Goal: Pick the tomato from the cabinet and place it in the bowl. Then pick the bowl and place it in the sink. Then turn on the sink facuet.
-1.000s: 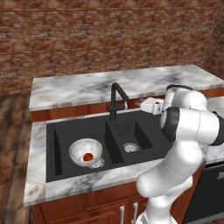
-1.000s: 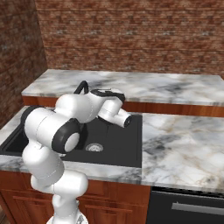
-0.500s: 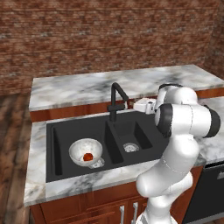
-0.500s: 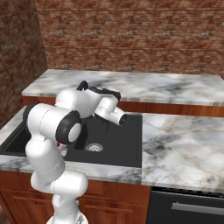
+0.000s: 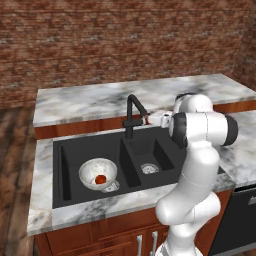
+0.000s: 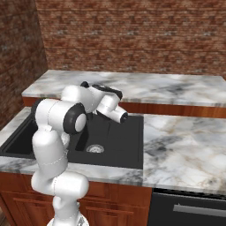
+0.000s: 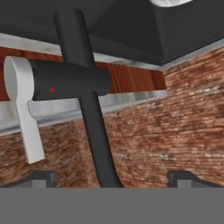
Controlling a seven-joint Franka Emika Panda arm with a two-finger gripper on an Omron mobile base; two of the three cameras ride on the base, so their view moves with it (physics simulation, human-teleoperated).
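in the left base view we see the bowl [image 5: 98, 173] sitting in the larger, left basin of the sink [image 5: 67, 150], over the drain. the tomato [image 5: 100, 178] lies inside the bowl, a little toward its near side. the right basin holds just its steel drain [image 5: 146, 168].

the faucet [image 5: 132, 112] stands upright on the back rim of the sink, between the 2 basins, its spout arching forward. our arm [image 5: 200, 150] rises at the right and bends toward it, with the gripper [image 5: 149, 119] reaching in from the right, just beside the faucet stem at about mid height.

in the hand view the faucet [image 7: 89, 109] runs through the middle of the frame, its stem crossing a short dark barrel with a red dot and a white lever [image 7: 24, 107] at 1 end. the 2 fingertips [image 7: 41, 178] stand far apart at the bottom corners, fingers released and spread wide, with the stem between them. we cannot tell whether either pad touches it; nothing is grasped.

in the right base view the gripper is hidden behind the white wrist [image 6: 112, 110], which hangs over the sink [image 6: 123, 145] near its back edge. marble counter [image 6: 185, 145] surrounds the sink.
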